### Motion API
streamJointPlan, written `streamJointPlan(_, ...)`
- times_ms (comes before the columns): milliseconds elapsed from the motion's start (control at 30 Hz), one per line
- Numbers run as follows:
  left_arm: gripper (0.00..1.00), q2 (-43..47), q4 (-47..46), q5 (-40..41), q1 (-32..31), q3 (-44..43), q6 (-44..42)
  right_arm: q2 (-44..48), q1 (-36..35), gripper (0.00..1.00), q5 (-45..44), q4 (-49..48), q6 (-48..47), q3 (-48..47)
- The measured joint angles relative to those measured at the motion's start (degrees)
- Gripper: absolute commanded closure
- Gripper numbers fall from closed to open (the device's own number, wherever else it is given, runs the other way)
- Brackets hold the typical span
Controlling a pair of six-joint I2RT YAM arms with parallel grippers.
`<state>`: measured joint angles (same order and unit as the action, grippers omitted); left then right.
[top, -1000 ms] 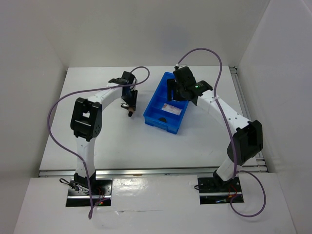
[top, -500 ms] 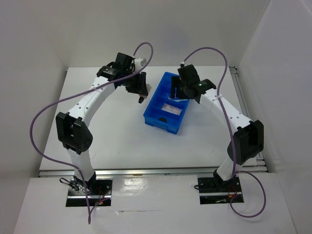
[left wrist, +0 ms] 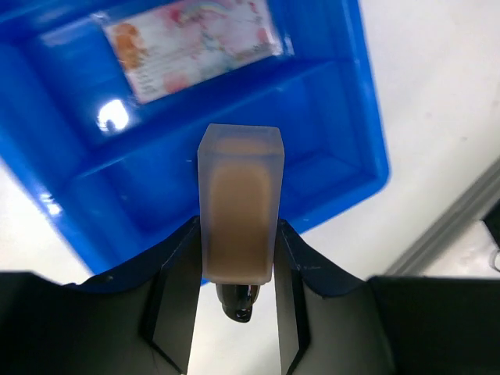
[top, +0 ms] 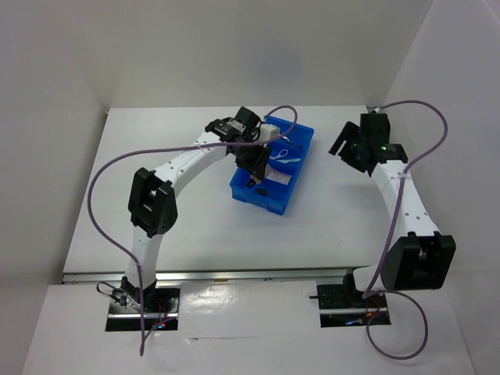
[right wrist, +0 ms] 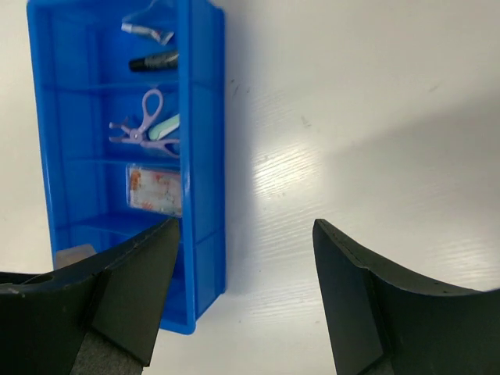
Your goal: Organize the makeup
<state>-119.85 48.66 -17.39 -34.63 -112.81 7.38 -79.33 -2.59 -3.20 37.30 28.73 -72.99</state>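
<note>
My left gripper (top: 254, 170) is shut on the tan tube with black tip (left wrist: 238, 211) and holds it over the near compartments of the blue tray (top: 266, 205). The pinkish packet (left wrist: 191, 47) lies in the compartment beyond the tube. In the right wrist view the tray (right wrist: 205, 156) holds a silvery stick (right wrist: 148, 31), a dark stick (right wrist: 154, 60), the purple loop (right wrist: 144, 117) and the packet (right wrist: 155, 190). My right gripper (right wrist: 244, 234) is open and empty above bare table, right of the tray (top: 344, 144). The black round pot lies in the near part of the tray.
The tray sits slanted at mid-table. A mint-coloured item (right wrist: 166, 125) lies beside the purple loop. White walls close in the table on the left, back and right. A metal rail (left wrist: 461, 219) runs along the table's edge.
My left arm has swung right with the tube, from the table left of the tray to over it. My right arm has pulled out of the tray to its right side.
</note>
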Motion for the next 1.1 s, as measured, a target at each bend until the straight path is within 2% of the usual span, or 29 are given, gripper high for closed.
streamJointPlan(200, 1.00, -0.1, -1.8, 3.9, 0.9, -0.7, -4.3, 2.7, 8.3, 0.24, 4.9, -0.1, 0.8, 1.4)
streamJointPlan(467, 1.00, -0.1, -5.7, 7.3, -0.1, 3.3, -11.0, 2.8, 9.0, 0.24, 8.6, 0.0, 0.8, 1.8)
streamJointPlan(733, 0.90, -0.1, -6.7, 11.4, -1.6, 6.3, -14.1, 2.8, 9.2, 0.24, 10.8, 0.0, 0.8, 2.9)
streamJointPlan(900, 0.77, 0.3, -6.8, 13.4, -2.4, 6.3, -14.5, 2.8, 9.4, 0.24, 11.2, 0.0, 0.8, 2.9)
streamJointPlan(1033, 0.52, 1.6, -6.8, 14.4, -2.8, 6.3, -14.5, 2.8, 9.4, 0.24, 11.6, 0.0, 0.8, 2.9)
streamJointPlan(1100, 0.49, 2.4, -6.7, 14.5, -2.8, 6.3, -14.5, 2.8, 9.4, 0.24, 11.6, 0.0, 0.8, 2.9)
